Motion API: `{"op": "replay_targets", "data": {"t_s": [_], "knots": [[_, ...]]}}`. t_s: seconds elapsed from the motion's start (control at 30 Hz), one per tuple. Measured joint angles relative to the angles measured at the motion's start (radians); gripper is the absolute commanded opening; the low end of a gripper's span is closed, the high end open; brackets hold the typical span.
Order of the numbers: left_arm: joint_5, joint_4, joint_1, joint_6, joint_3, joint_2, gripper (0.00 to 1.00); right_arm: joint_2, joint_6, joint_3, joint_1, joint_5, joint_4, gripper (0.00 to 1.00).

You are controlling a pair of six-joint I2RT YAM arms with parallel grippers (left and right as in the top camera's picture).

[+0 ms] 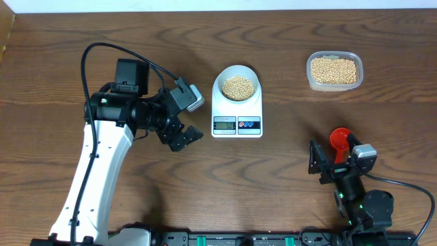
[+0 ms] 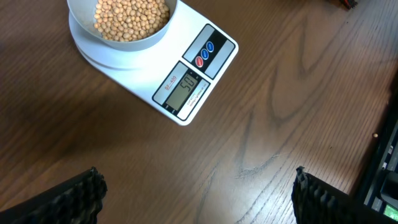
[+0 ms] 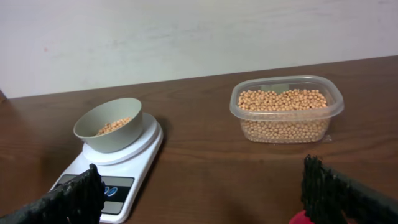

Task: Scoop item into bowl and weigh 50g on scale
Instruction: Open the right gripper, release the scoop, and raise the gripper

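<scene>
The pale bowl (image 1: 237, 85) sits on the white scale (image 1: 237, 113) at the table's middle and holds tan beans (image 1: 237, 86). In the left wrist view the scale (image 2: 186, 68) shows 50 on its display, with the bowl (image 2: 124, 25) of beans on it. The bowl (image 3: 109, 126) on the scale (image 3: 118, 171) also shows in the right wrist view. My left gripper (image 1: 184, 138) is open and empty, left of the scale. My right gripper (image 1: 328, 160) is open and empty at the front right, beside a red scoop (image 1: 339, 140).
A clear plastic tub (image 1: 334, 70) full of beans stands at the back right; it also shows in the right wrist view (image 3: 286, 109). A black rail runs along the table's front edge (image 1: 239, 239).
</scene>
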Motion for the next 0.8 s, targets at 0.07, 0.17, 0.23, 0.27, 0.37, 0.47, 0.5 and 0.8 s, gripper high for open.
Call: {"op": "replay_targets", "data": {"t_s": [0.07,0.17,0.23,0.27,0.37,0.47,0.5,0.8], "knots": [[0.0,0.0,0.0,0.0,0.0,0.0,0.98,-0.006,0.0,0.0,0.006,0.002,0.0,0.99],[0.0,0.0,0.0,0.0,0.0,0.0,0.98,-0.008,0.0,0.0,0.008,0.003,0.0,0.99],[0.0,0.0,0.0,0.0,0.0,0.0,0.98,-0.008,0.0,0.0,0.008,0.004,0.0,0.99],[0.0,0.0,0.0,0.0,0.0,0.0,0.98,-0.008,0.0,0.0,0.008,0.006,0.0,0.99],[0.0,0.0,0.0,0.0,0.0,0.0,0.98,-0.008,-0.02,0.0,0.008,0.011,-0.001,0.99],[0.0,0.0,0.0,0.0,0.0,0.0,0.98,-0.008,-0.064,0.0,0.008,0.015,-0.001,0.99],[0.0,0.0,0.0,0.0,0.0,0.0,0.98,-0.008,-0.071,0.0,0.008,0.016,-0.001,0.99],[0.0,0.0,0.0,0.0,0.0,0.0,0.98,-0.008,-0.174,0.0,0.008,0.02,-0.002,0.99]]}}
